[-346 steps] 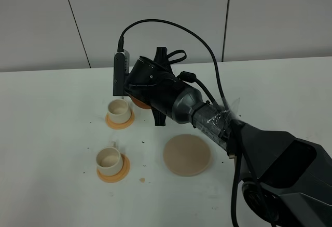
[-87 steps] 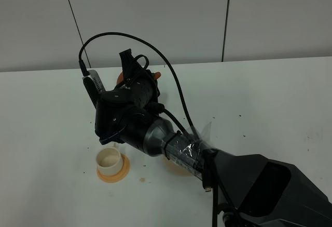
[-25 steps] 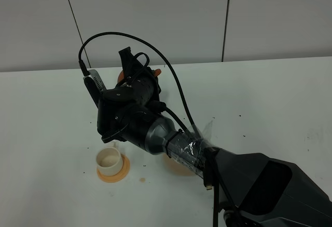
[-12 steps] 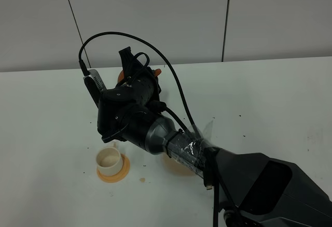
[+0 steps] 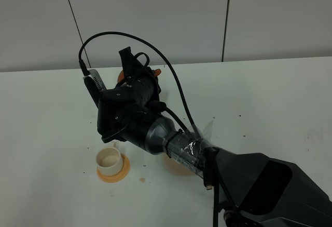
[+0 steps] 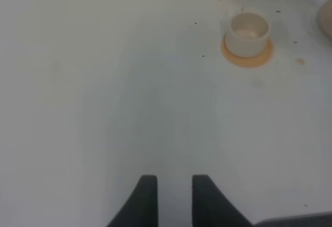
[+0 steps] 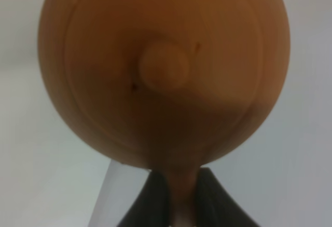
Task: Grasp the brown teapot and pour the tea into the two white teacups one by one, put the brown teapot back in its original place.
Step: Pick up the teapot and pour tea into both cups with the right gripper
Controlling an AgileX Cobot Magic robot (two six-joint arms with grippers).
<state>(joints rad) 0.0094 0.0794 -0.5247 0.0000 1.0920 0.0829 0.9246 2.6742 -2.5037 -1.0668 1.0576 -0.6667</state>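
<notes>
Jaws of right gripper [image 7: 181, 179] clench brown teapot [image 7: 163, 66] handle; left gripper [image 6: 175, 180] seems barely parted, empty.

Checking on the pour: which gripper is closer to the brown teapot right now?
Right. The right gripper is clamped on the handle of the brown teapot, touching it. The left gripper hangs over the bare table with a white teacup ahead and no teapot in its view.

The teapot [image 7: 161, 71] sits just ahead of the right tool [image 7: 179, 180], handle in its grip. One teacup [image 5: 109, 159] stands on a coaster [image 5: 113, 175], seemingly below that tool.
</notes>
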